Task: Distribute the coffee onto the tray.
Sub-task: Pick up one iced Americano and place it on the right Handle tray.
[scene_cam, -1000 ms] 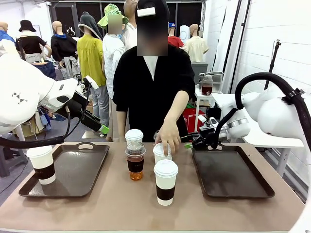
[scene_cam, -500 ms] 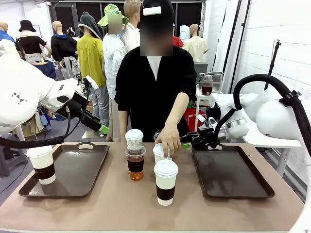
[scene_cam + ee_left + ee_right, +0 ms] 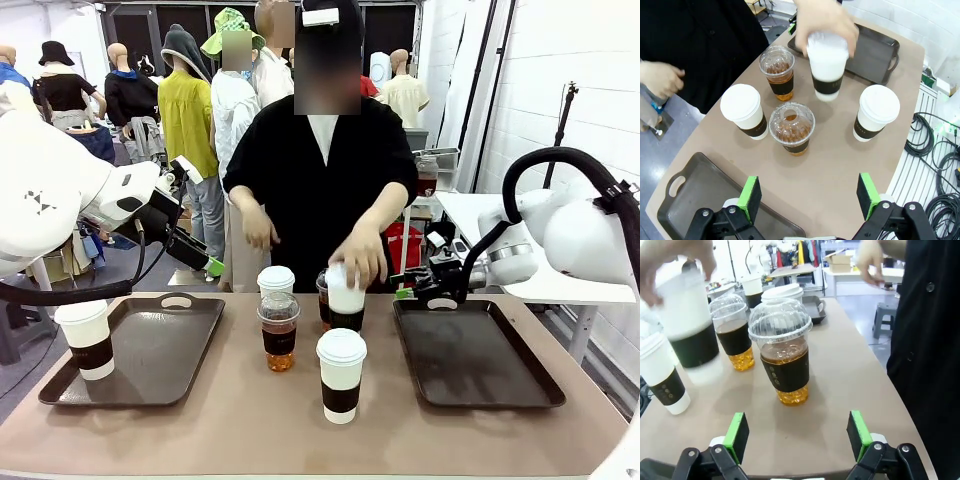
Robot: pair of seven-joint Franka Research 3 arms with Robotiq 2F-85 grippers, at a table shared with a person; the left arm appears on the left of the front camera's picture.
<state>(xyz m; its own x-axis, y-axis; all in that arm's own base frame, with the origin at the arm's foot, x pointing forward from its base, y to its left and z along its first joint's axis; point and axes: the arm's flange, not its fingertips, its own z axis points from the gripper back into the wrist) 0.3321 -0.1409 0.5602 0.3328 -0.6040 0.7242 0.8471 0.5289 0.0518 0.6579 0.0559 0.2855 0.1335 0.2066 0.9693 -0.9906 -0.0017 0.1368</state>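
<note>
person's hand (image 3: 360, 258) has lifted a sleeved white cup (image 3: 346, 300) off the table (image 3: 250, 425) — it now hangs just left of the right gripper (image 3: 405, 293), which has backed over the edge of its tray (image 3: 470, 360), jaws wide, empty; no handover. left gripper (image 3: 212, 266) open too — idle.

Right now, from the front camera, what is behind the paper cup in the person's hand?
A clear dome-lidded cup of brown drink stands behind the held paper cup. That cup covers most of it; a strip at its left shows.
</note>
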